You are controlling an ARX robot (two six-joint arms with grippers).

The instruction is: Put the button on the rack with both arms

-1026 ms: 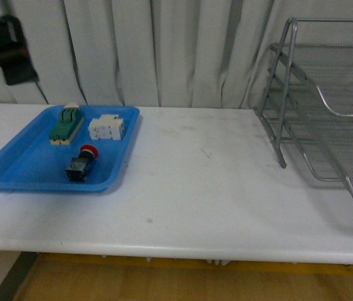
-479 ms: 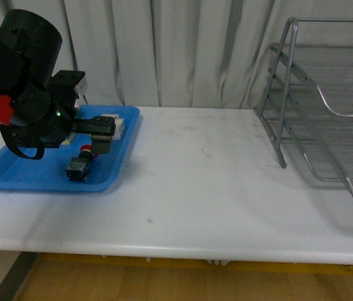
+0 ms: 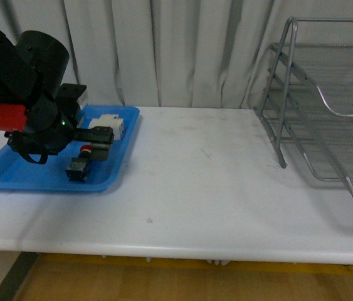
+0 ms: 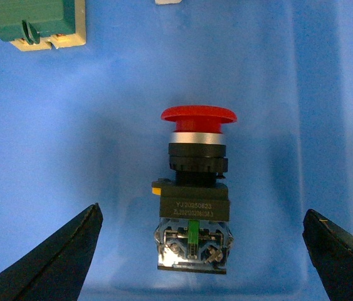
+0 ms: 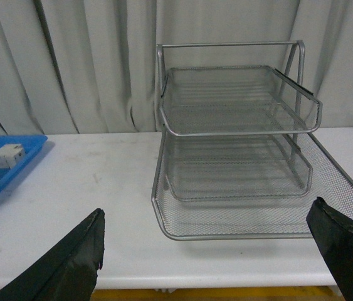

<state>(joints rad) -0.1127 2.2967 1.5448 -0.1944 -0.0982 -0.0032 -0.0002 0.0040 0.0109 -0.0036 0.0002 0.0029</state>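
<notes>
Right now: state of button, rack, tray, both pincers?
button: on its side in the tray, not gripped.
rack: upright, tiers empty.
blue tray: holds the button.
left pincer: open, straddling the button.
right pincer: open, empty.

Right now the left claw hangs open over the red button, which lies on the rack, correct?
No. The button lies in the blue tray, not on the rack, as the left wrist view shows. The left claw is open over it.
</notes>
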